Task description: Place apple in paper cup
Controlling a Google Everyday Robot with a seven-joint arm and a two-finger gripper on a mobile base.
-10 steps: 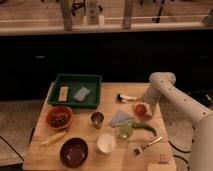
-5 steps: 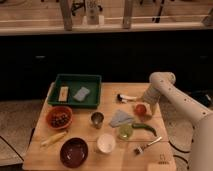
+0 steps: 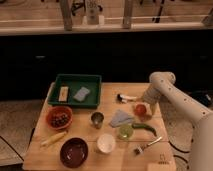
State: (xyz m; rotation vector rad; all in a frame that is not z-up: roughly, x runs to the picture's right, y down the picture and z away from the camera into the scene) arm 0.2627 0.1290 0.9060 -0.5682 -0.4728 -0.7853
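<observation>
The apple (image 3: 141,109) is small, round and red-orange, and sits at the right side of the wooden table (image 3: 85,150). My gripper (image 3: 145,102) is at the end of the white arm, right at the apple's upper right. The white paper cup (image 3: 106,143) stands near the table's front, left of the apple and apart from it.
A yellow-green fruit (image 3: 125,131) and a long green pepper (image 3: 144,128) lie between apple and cup. A steel cup, a maroon bowl (image 3: 74,151), an orange bowl (image 3: 59,118), a green tray (image 3: 76,91), a blue-grey cloth (image 3: 120,118), a fork (image 3: 147,145) and a brush (image 3: 125,97) are also there.
</observation>
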